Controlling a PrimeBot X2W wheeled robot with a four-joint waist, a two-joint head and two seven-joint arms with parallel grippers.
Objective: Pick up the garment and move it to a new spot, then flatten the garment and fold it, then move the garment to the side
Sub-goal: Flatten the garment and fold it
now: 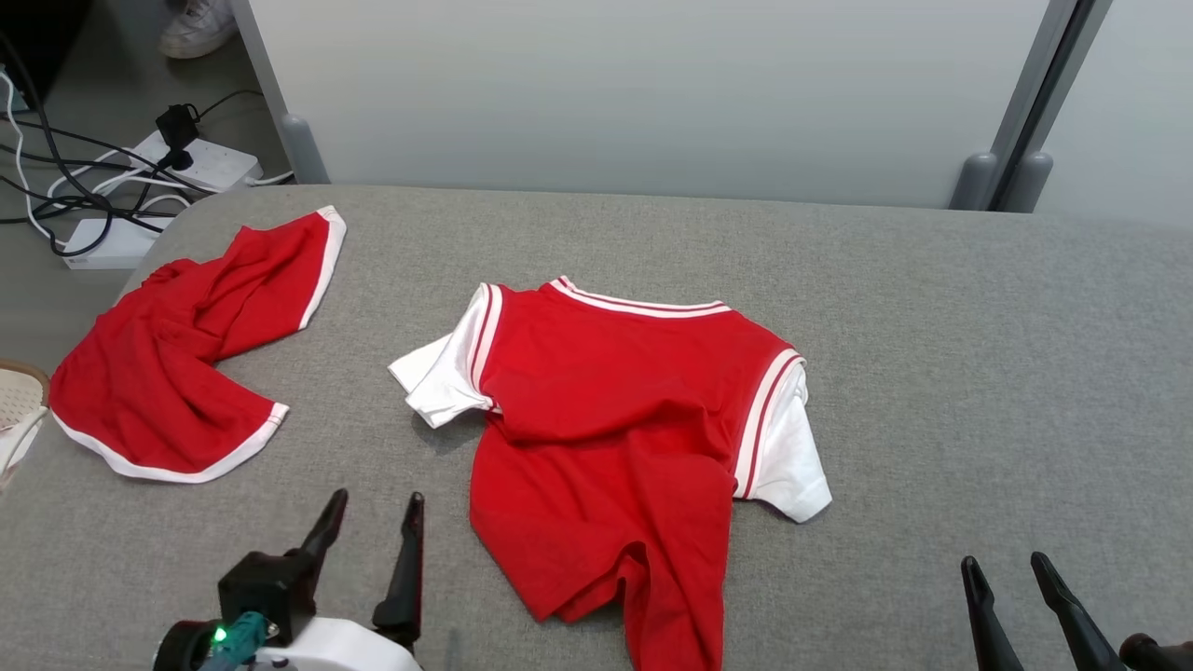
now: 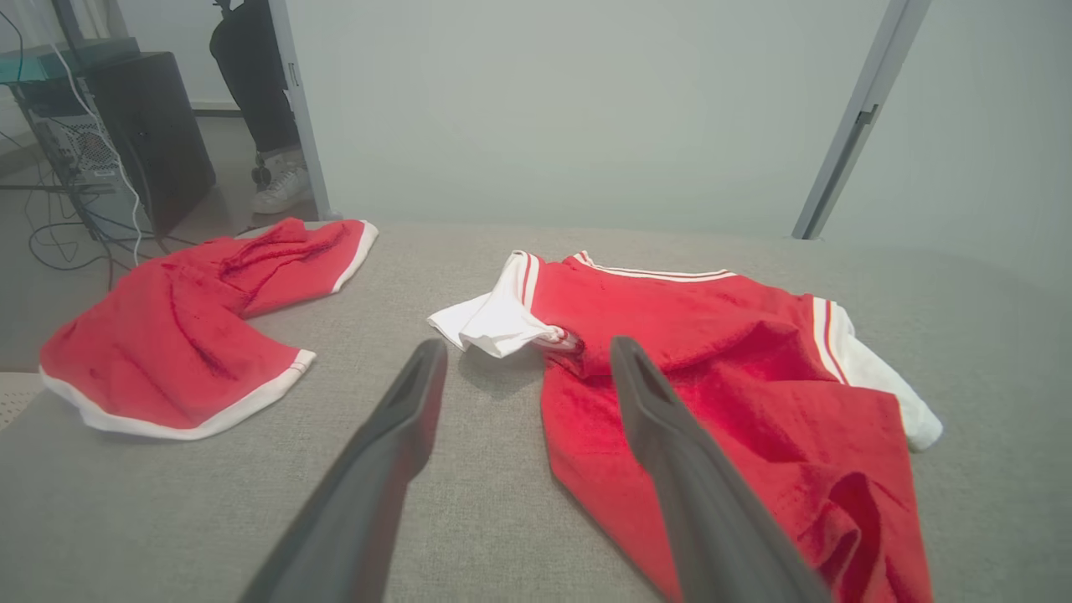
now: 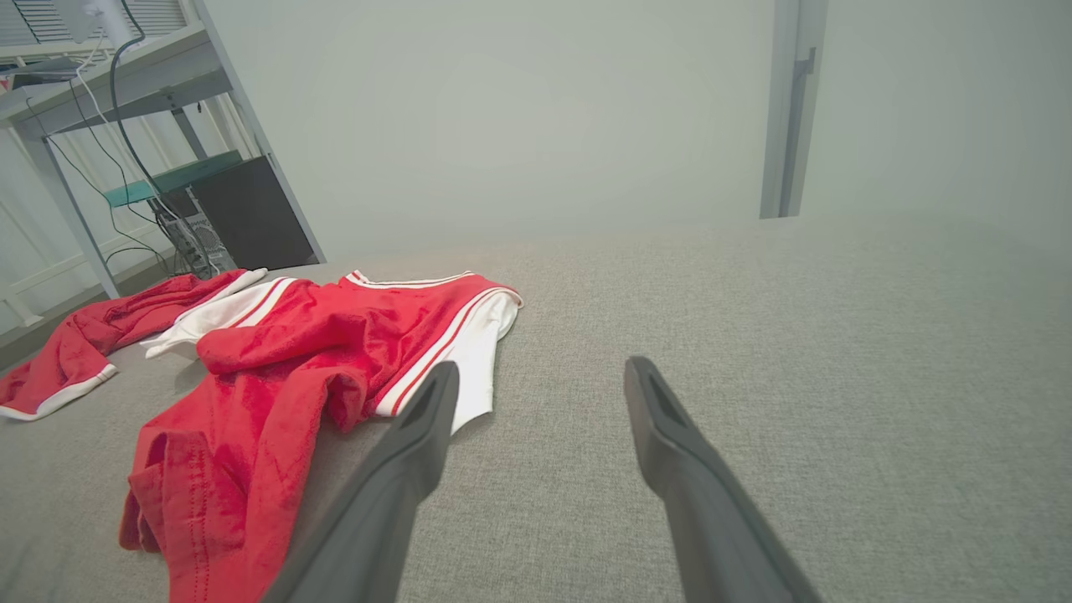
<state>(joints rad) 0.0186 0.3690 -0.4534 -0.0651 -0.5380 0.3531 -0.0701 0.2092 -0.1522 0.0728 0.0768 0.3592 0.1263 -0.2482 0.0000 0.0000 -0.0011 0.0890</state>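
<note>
Grey woven fabric covers the table (image 1: 979, 373), which runs back to a pale partition wall (image 1: 652, 93) at 12 o'clock. Near the middle of the head view lies the red T-shirt (image 1: 615, 410), collar toward 12 o'clock and hem toward 6 o'clock. It has white sleeves and white-striped trim at the collar and armholes. It is not flat: the sleeve at its 9 o'clock side is crumpled, a fold crosses the chest, and the lower body is bunched and twisted, with a strip of hem trailing to the bottom edge of the view. Well apart from it, at 9 o'clock near the table's edge, lie rumpled red shorts (image 1: 168, 373) with white hems. The left gripper (image 1: 377, 499) hovers at 7 o'clock from the shirt, just beside its lower edge; its dark fingers are spread wide and hold nothing. The right gripper (image 1: 1005, 561) sits at 4 o'clock, apart from the shirt over bare fabric, its fingers likewise spread and empty. Beyond the table's corner at 10 o'clock, white power strips (image 1: 210, 163) and tangled cables lie on the floor, and a person's white shoe (image 1: 196, 28) shows at 11 o'clock.
</note>
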